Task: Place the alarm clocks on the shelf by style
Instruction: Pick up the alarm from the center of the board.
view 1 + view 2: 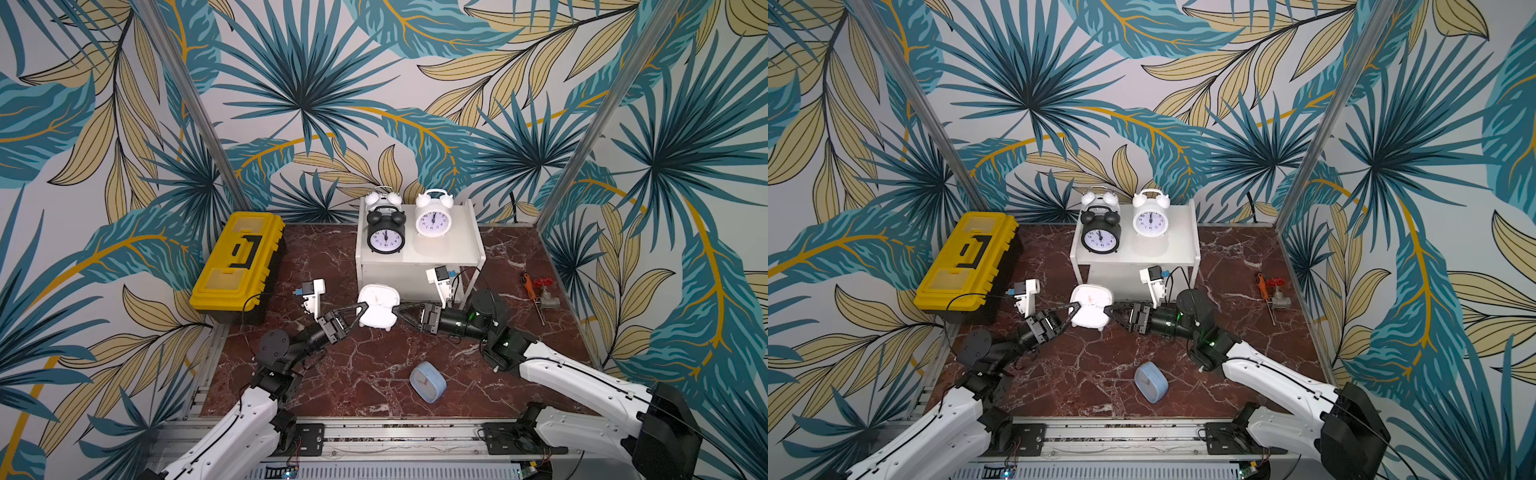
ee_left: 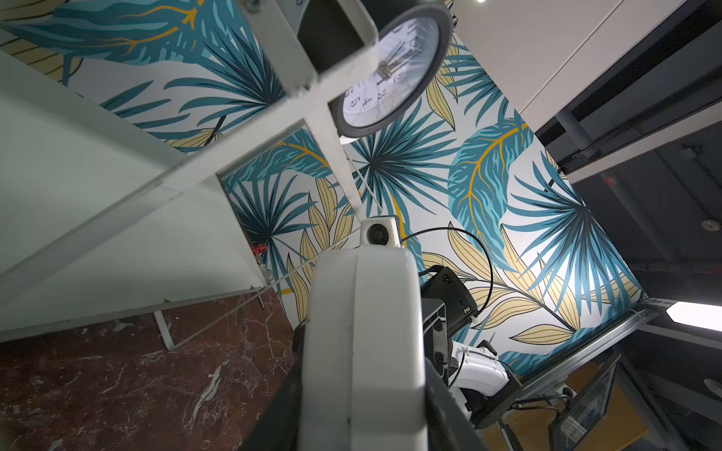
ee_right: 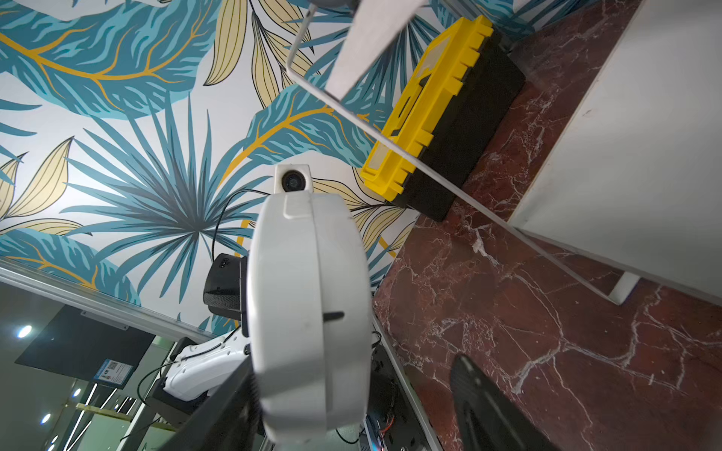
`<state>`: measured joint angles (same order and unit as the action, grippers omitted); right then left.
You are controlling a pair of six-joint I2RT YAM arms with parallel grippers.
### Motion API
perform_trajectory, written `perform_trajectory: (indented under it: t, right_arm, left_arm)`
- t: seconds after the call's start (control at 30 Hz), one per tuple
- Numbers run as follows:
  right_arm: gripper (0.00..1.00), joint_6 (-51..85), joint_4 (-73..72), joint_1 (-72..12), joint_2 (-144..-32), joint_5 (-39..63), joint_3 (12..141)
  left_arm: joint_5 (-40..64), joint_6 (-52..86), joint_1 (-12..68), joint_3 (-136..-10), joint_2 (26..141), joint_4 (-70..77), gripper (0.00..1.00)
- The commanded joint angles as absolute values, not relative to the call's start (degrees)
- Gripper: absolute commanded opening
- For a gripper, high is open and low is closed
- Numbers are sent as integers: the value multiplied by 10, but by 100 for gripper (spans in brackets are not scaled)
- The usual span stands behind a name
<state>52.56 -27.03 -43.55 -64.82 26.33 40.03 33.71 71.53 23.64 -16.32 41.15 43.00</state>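
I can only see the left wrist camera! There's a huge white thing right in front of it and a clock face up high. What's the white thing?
Observer: It's a white rounded-square clock. From above you can see its face with faint orange hands.
Operator: Is the other arm grabbing it too?
Observer: The right gripper is at its far edge. The right wrist view shows a gap between one finger and the clock, so it looks open.
Operator: Are any clocks not on the shelf yet?
Observer: One more. A light blue clock lies on the table, nearer the robot's base than the shelf.
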Motion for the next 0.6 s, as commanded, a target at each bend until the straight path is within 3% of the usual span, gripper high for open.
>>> perform_trajectory:
  t: [0.0, 0.13, 0.47, 0.53, 0.57]
  right_arm:
    - [75, 540, -336, -448, -663, 250, 397]
    - [69, 543, -361, -457, -679, 251, 400]
    - [35, 558, -395, -482, -705, 260, 395]
    - [32, 555, -392, -481, -702, 261, 400]
    - [30, 552, -387, -481, -700, 263, 403]
  left_arm:
    - [329, 716, 237, -151, 406, 469, 25]
    - [318, 718, 237, -142, 405, 473, 25]
    - [316, 714, 237, -144, 407, 467, 26]
    - [319, 714, 237, -143, 406, 465, 33]
    - [323, 714, 236, -143, 406, 466, 42]
